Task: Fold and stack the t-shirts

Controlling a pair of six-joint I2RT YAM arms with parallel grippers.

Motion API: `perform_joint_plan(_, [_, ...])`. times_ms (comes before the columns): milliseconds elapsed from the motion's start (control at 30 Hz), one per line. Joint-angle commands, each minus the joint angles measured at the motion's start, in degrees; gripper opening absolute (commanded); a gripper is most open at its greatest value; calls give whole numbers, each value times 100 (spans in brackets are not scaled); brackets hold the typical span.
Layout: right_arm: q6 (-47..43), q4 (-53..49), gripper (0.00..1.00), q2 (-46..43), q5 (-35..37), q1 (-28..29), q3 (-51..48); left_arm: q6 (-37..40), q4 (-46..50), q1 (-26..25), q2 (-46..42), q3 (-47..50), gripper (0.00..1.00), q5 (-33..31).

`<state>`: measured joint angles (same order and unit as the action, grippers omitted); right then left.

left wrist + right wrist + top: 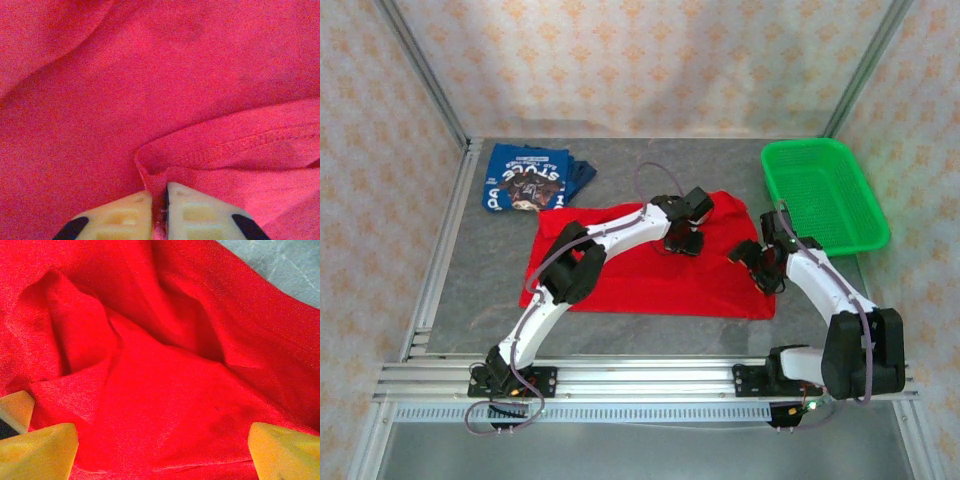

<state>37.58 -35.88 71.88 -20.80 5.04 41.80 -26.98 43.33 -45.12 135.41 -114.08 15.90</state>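
The red t-shirt [650,270] lies spread plain side up in the middle of the table. My left gripper [682,241] sits over its upper middle, and its fingers [182,212] are shut on a hemmed fold of the red cloth [210,145]. My right gripper [760,262] hovers at the shirt's right edge, with fingers [45,452] wide apart over rumpled red cloth [165,390] and nothing clamped. The blue t-shirt [528,180] with white lettering lies folded at the back left.
A green mesh basket [823,195] stands at the back right, next to the right arm. Bare grey tabletop [470,300] shows left of the red shirt. Metal frame rails [650,378] run along the near edge and the left side.
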Motion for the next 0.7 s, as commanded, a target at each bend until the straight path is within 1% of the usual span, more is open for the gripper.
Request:
perform_joint_plan(0, [298,226,88,-87,208,-47,-229,-13,45,32,-43,-110,2,-120])
perform_joint_plan(100, [401,262,87,-29,238,-49,-346,-87,-120,108,-279,169,2,-190])
perform_joint_plan(267, [497,101,85,88,507,-72,-449,-194,-303,236,-590,626,0,-374])
perform_joint_plan(400, [580,231,84,123,583,-82,-590,-331,-472,342,-774,975,0,-431])
perform_joint_plan(500, [586,224,83,347,638,-78,-621,-331,-543,389,-884,1134,0,-511])
perform_joint_plan(600, [599,183,82,586,717,-82,-595,-508,-458,443,-885,1160,2,-673])
perform_joint_plan(667, [588,213,82,656,697,-82,-597,-535,-489,478,-890,1181,5,-621])
